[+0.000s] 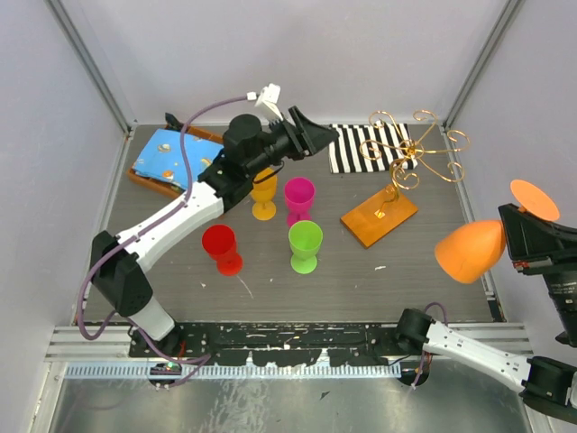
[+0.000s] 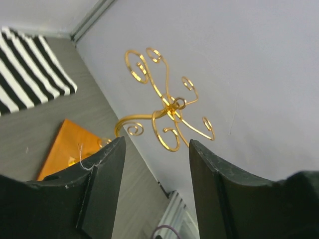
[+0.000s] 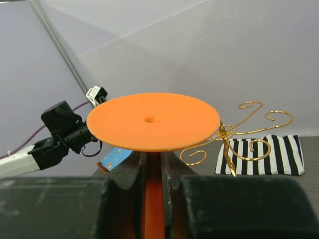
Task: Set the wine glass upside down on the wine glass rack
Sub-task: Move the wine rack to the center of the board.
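The wine glass rack, gold wire scrolls (image 1: 411, 150) on an orange-brown wooden base (image 1: 379, 216), stands at the back right. My right gripper (image 1: 510, 236) is shut on the stem of an orange wine glass (image 1: 469, 251), held in the air beyond the table's right edge, bowl to the near left, foot (image 1: 534, 198) to the far right. In the right wrist view the foot (image 3: 152, 121) sits over my shut fingers (image 3: 130, 172), with the rack (image 3: 234, 137) beyond it to the right. My left gripper (image 1: 326, 137) is open and empty, left of the rack (image 2: 169, 107).
Yellow (image 1: 263, 194), magenta (image 1: 299, 198), green (image 1: 305, 244) and red (image 1: 221, 248) glasses stand upright mid-table under the left arm. A black-and-white striped cloth (image 1: 361, 149) lies behind the rack. A wooden tray with blue cloth (image 1: 171, 161) sits at the back left.
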`<state>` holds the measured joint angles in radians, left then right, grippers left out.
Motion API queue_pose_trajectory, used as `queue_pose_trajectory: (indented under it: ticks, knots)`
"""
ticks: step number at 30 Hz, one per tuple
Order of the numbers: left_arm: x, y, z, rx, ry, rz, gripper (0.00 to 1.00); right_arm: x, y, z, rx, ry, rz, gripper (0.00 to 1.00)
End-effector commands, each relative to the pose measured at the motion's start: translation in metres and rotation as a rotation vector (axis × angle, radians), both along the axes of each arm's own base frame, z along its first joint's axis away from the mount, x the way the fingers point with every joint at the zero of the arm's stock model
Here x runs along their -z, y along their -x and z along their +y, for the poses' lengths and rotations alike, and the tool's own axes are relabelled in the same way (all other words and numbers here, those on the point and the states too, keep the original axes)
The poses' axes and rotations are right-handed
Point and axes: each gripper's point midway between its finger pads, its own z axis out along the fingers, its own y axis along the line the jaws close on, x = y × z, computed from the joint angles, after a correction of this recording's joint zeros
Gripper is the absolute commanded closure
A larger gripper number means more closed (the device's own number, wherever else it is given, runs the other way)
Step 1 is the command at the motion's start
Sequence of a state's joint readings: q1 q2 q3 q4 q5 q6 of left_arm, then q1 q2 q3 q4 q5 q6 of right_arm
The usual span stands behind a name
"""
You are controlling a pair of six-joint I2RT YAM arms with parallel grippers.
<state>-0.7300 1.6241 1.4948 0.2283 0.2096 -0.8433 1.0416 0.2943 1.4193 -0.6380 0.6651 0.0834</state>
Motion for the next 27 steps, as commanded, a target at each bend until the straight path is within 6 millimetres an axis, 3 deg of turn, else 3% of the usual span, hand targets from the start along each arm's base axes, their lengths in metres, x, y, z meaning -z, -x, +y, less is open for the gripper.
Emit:
queue_pose_trajectory:
  ticks: [1,4,12,16,21,27]
  knots:
    - [0.048,0.004,-0.014,-0.089,-0.006,0.283,0.39,-0.002,-0.003,0.001,0.008,-0.037,0.007,0.99]
    - [0.056,0.002,-0.022,-0.174,0.010,0.308,0.36,-0.001,-0.003,0.000,0.009,-0.044,0.012,0.99]
    - [0.033,-0.003,-0.029,-0.360,0.247,0.234,0.37,0.000,-0.002,-0.003,0.012,-0.062,0.017,0.99]
    - [0.025,-0.009,-0.042,-0.337,0.351,0.272,0.38,0.001,-0.004,-0.001,0.012,-0.060,0.021,0.99]
    - [0.037,-0.014,-0.071,-0.268,0.419,0.355,0.45,0.002,-0.004,0.001,0.010,-0.061,0.026,0.99]
    - [0.034,-0.013,-0.080,-0.251,0.439,0.359,0.52,0.001,-0.003,-0.001,0.010,-0.065,0.023,0.99]
